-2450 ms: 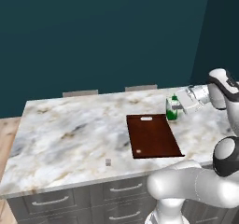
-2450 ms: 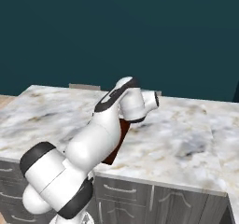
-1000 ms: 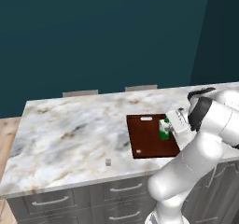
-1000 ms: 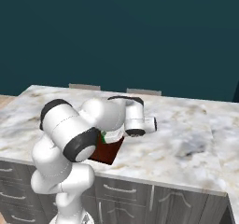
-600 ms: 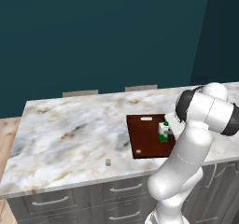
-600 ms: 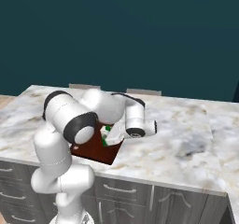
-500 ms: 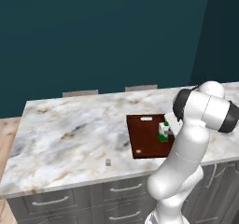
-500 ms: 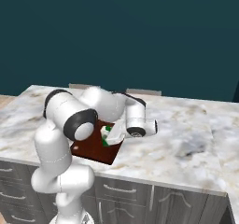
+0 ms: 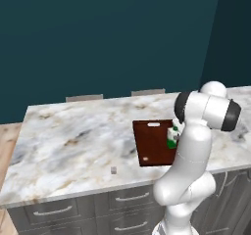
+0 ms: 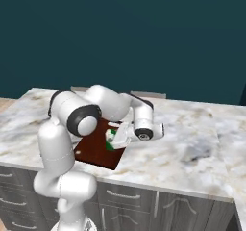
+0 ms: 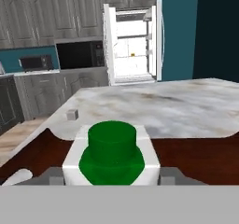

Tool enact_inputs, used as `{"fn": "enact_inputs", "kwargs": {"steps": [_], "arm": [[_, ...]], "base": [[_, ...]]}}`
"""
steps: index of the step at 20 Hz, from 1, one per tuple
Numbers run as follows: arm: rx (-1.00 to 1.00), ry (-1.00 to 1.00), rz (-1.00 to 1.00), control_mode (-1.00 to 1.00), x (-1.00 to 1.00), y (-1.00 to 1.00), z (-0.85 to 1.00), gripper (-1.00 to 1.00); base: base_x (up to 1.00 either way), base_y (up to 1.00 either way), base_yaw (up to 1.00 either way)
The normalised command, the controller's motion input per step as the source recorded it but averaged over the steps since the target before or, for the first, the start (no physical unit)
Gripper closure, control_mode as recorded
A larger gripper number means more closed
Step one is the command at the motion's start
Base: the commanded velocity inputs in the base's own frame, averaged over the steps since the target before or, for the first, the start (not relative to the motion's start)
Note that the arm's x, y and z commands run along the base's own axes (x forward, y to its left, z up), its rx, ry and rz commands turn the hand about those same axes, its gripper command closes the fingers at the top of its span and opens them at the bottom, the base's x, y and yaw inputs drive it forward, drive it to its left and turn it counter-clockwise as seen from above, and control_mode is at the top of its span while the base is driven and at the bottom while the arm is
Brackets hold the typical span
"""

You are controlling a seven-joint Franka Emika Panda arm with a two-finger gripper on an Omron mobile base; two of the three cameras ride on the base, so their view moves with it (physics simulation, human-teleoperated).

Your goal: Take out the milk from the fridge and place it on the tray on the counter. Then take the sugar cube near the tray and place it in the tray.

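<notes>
Milk [image 11: 112, 155] is upright at tray [image 9: 152, 146], pincer [image 10: 114, 139] grasping it; I release fully, lift straight, avoid tipping carton.

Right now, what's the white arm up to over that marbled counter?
The white arm's gripper has the small green-and-white milk carton between its fingers, over the flat reddish-brown tray on the marbled stone counter. Whether the carton's base touches the tray cannot be told. The tiny white sugar cube sits on the counter near its front edge, apart from the tray. In the hand view, the white fridge stands open across the room.
</notes>
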Motion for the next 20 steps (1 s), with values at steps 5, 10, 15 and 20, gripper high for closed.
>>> {"fn": "enact_inputs", "kwargs": {"steps": [5,10,15,20], "arm": [[0.0,-0.06,0.06,-1.0,-0.1,0.0,0.29,-1.0],[0.0,-0.17,0.01,-1.0,-0.2,0.0,0.44,-1.0],[-0.07,-0.21,0.0,-1.0,-0.5,0.09,0.52,-1.0],[-0.23,-0.17,-0.05,-1.0,-0.72,0.3,0.52,-1.0]], "base": [[0.0,0.0,0.0],[0.0,0.0,0.0],[0.0,0.0,0.0],[0.0,0.0,0.0]]}}
